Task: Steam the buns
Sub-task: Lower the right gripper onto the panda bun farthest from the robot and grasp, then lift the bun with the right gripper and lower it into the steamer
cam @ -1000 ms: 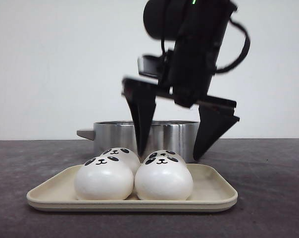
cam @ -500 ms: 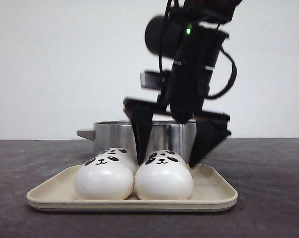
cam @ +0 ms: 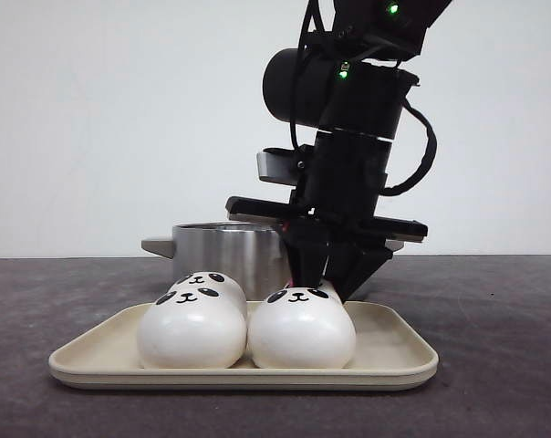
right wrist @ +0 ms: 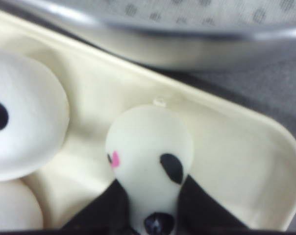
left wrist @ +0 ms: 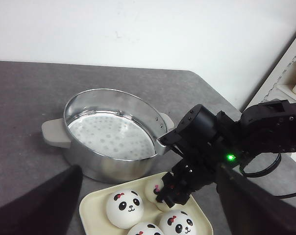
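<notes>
Down on the cream tray [cam: 385, 351], my right pincer [cam: 323, 278] is clamped on the far right bun [right wrist: 150, 161], and the wrist view shows both fingers [right wrist: 101, 208] squeezing it narrow, panda face pinched between them. That's a soft thing; I judge any more squeeze would only deform it further, so hold at this pressure and no harder. The other three buns [cam: 192, 328] sit packed tight on the same tray, two at the near edge, one at the far left touching its neighbours. So the lift wants to go straight up first, no sideways drag, or I'll nudge the bun in front [cam: 301, 330].

Just behind the tray stands the steel pot [left wrist: 113, 134], its perforated steamer plate bare and waiting. Once clear of the rim, I'd carry across and set down toward one side, leaving room for three more.

My left pincer [left wrist: 148, 205] hangs above the scene, fingers spread wide, holding nothing.
</notes>
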You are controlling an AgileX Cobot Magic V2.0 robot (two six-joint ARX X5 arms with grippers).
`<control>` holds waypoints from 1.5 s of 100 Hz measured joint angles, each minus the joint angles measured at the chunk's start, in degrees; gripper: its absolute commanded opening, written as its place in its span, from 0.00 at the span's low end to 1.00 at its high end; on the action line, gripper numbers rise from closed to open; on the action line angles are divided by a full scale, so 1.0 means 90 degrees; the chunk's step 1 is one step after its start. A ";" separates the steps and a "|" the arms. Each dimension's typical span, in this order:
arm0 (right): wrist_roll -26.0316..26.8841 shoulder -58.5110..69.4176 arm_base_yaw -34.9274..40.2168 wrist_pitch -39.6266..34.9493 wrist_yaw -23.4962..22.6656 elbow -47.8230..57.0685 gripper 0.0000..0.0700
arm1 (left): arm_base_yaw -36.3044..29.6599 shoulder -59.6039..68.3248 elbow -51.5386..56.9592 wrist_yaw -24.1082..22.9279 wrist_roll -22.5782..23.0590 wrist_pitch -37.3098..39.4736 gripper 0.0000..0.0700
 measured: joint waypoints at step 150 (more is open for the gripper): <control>-0.0828 0.1778 -0.1328 0.0911 0.0379 0.3011 0.01 | 0.0000 0.0085 0.0000 -0.0287 0.0068 0.0002 0.72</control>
